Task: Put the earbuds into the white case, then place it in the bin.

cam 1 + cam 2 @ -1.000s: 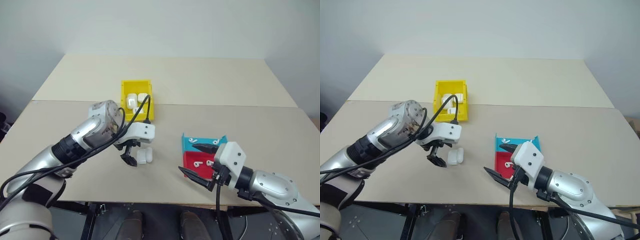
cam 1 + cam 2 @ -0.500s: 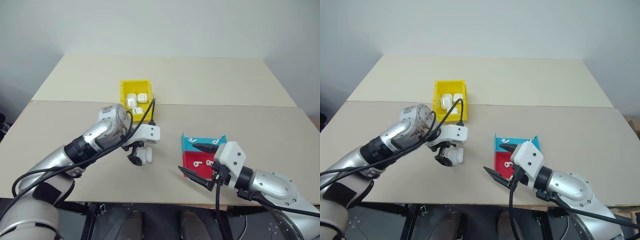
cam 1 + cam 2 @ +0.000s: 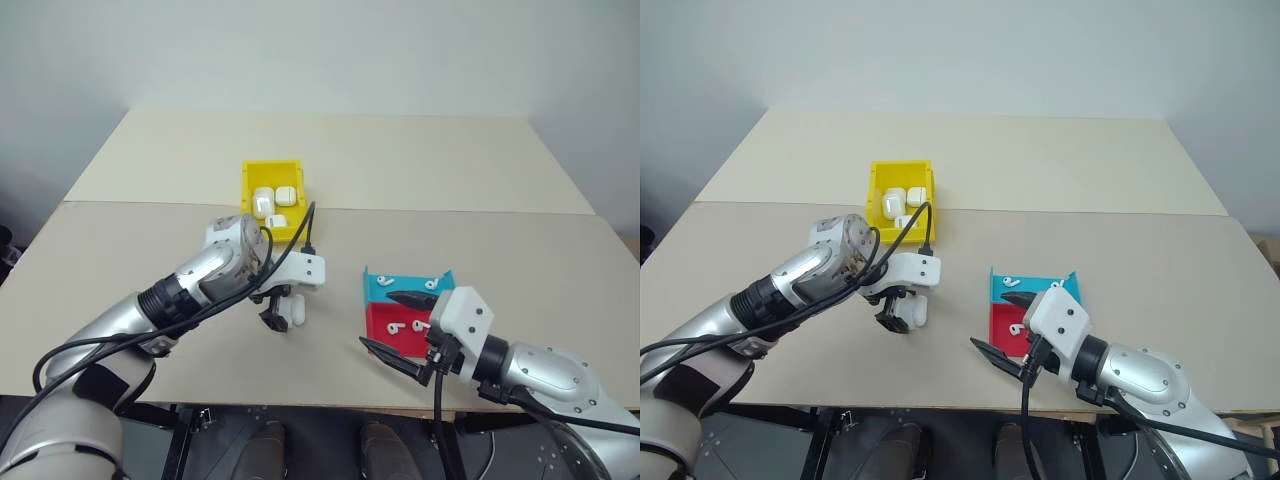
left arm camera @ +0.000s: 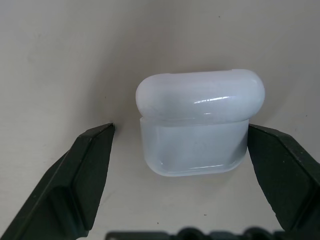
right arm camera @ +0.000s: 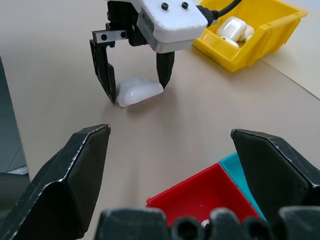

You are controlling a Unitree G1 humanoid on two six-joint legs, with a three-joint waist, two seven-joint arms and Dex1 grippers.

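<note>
Although the small glossy white rounded plastic charging case lies on the beige desk with its lid down, the loose earbuds nearby suggest the task is at an early stage: nothing shows whether this case is filled, and it has yet to reach the bin.

Nearest the robot, at about four o'clock in the head views, the right end effector hangs with its black fingers spread wide, gripping nothing, just in front of two flat trays. The flat red plastic tray holds two tiny white glossy earbuds; touching it on the far side, the flat blue plastic tray holds two more.

At roughly nine o'clock from those trays, the left end effector points steeply down with its fingers spread on either side of the case, one fingertip close against it and the other apart, so no grip is made yet.

Farther off, at twelve o'clock from that case, the small bright yellow rectangular plastic bin already contains three similar white cases.
</note>
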